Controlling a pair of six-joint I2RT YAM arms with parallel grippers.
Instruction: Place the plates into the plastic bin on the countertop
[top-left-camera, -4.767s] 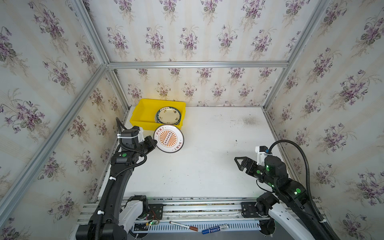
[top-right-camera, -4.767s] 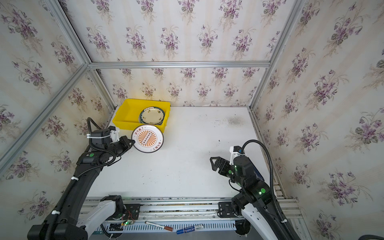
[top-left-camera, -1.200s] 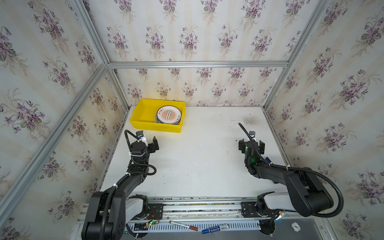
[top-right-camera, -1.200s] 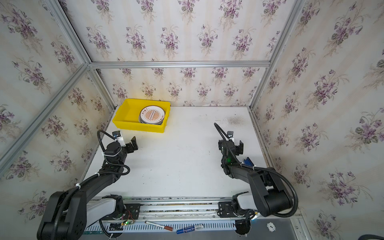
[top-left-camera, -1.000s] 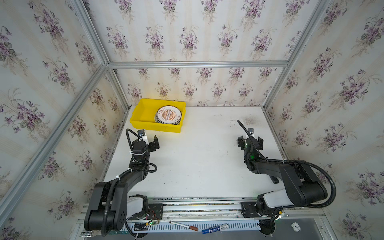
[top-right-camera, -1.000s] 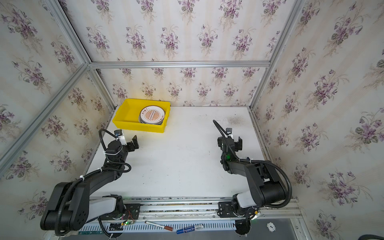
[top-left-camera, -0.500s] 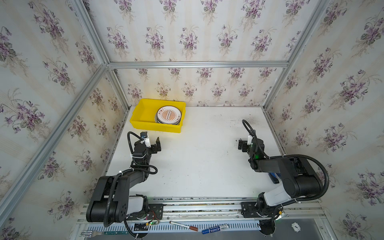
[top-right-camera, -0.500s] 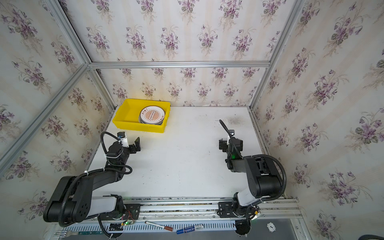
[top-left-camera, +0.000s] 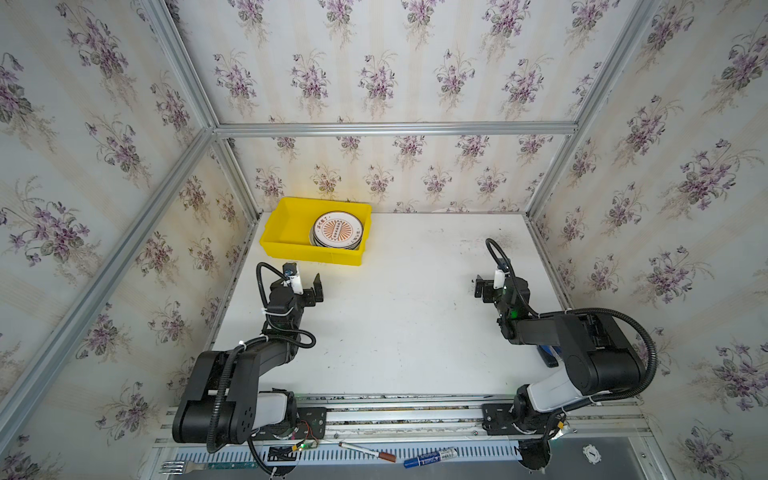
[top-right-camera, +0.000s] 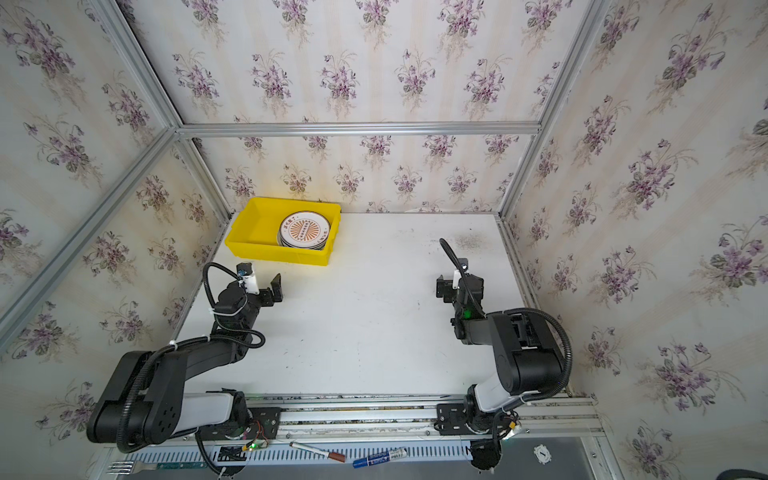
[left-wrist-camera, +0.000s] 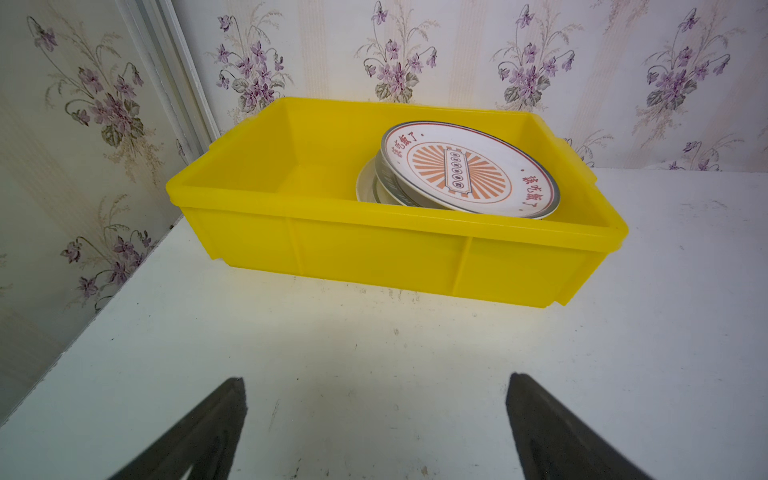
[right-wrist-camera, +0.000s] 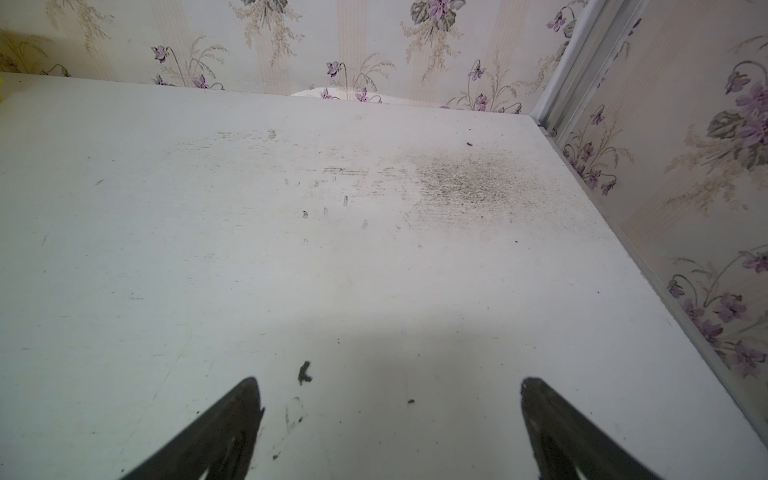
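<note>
The yellow plastic bin (top-left-camera: 282, 224) (top-right-camera: 253, 232) (left-wrist-camera: 374, 257) stands at the back left corner of the white countertop (top-left-camera: 407, 316). A stack of plates (top-left-camera: 337, 229) (top-right-camera: 304, 229) (left-wrist-camera: 465, 174) fills its right half, with the orange sunburst plate on top, slightly tilted. My left gripper (top-left-camera: 305, 286) (top-right-camera: 264, 286) (left-wrist-camera: 376, 380) is open and empty, low over the countertop a short way in front of the bin. At the right side my right gripper (top-left-camera: 492, 286) (top-right-camera: 455, 286) (right-wrist-camera: 389, 380) is also open and empty, low over bare countertop.
Wallpapered walls with aluminium rails enclose the left, back and right. A dark scuffed patch (right-wrist-camera: 457, 183) marks the back right of the countertop. A fork (top-left-camera: 195, 466) and marker pens (top-left-camera: 430, 459) lie on the front rail. A blue object (top-left-camera: 546, 355) lies under the right arm.
The sunburst plate that my left gripper held beside the bin now lies on the stack inside it. Both arms have folded back and low; my left gripper has opened and my right stays open.
</note>
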